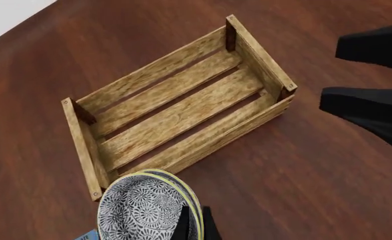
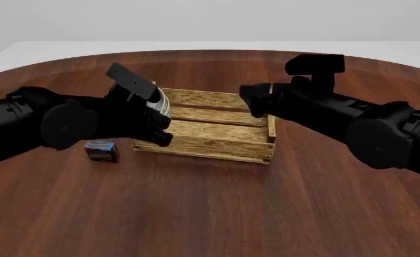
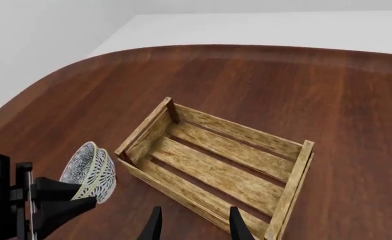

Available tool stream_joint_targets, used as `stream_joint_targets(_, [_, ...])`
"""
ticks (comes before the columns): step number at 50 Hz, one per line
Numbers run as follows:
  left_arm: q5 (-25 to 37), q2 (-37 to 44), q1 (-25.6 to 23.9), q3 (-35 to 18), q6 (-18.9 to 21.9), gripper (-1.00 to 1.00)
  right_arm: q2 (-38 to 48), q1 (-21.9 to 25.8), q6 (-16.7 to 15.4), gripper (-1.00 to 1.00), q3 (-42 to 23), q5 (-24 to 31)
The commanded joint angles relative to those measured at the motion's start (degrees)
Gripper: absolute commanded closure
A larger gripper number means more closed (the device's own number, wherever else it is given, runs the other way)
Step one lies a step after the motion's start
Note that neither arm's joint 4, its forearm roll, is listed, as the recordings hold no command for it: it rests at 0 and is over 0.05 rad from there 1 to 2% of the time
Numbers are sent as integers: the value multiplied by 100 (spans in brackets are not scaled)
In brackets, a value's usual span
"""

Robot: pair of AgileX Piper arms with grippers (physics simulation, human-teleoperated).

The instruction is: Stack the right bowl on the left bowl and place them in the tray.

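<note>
- Left gripper (image 2: 160, 130) clenched on the rim of the nested bowls, one finger (image 1: 180, 226) inside the upper bowl and the other outside the stack, holding both clear of the table (image 2: 210, 214).
- Right bowl (image 1: 139, 210) seated inside the left bowl (image 1: 189, 197), rims nearly flush, so only a thin outer edge of the lower one visible beside the upper one's patterned interior.
- Stack tilted in the grasp, mouth turned sideways in the right wrist view, where both bowls (image 3: 89, 171) read as one shell pinched between dark fingers.
- Relative to the left gripper, tray (image 2: 217, 128) just ahead and toward the right arm's side, its near corner post almost under the bowls; bowls hanging over the tray's left end, not inside it.
- Tray slats bare, nothing lying between the corner posts.
- Right gripper (image 3: 192, 220) released, jaws apart with clear daylight between the two fingertips, holding nothing.
- Relative to the right gripper, tray directly below and slightly ahead; bowls well off toward the left arm.
- Right gripper raised above the tray's right end in the front view, apart from the wood.
- Small blue-and-red box (image 2: 100, 150) on the table below the left forearm, just outside the tray's left end.
</note>
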Motion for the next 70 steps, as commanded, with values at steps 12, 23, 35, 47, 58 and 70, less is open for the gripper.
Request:
stream_joint_targets(12, [349, 1135, -155, -1546, -116, 100, -257, -70, -24, -100, 52, 70])
stream_joint_targets(23, [442, 1775, -180, -2125, -132, 100, -288, -112, -9, -100, 47, 82])
stream_joint_targets(35, [616, 2312, -66, -2670, -45, 100, -286, -118, 5, -100, 49, 79])
stream_joint_targets(47, [704, 2623, -64, -2955, 11, 100, -298, -114, 19, -100, 60, 75])
stream_joint_targets(58, [677, 2940, -20, -3088, 15, 100, -257, -129, 21, -100, 51, 56])
stream_joint_targets(70, [766, 3383, 47, -3538, 29, 100, -264, -126, 20, -100, 60, 54])
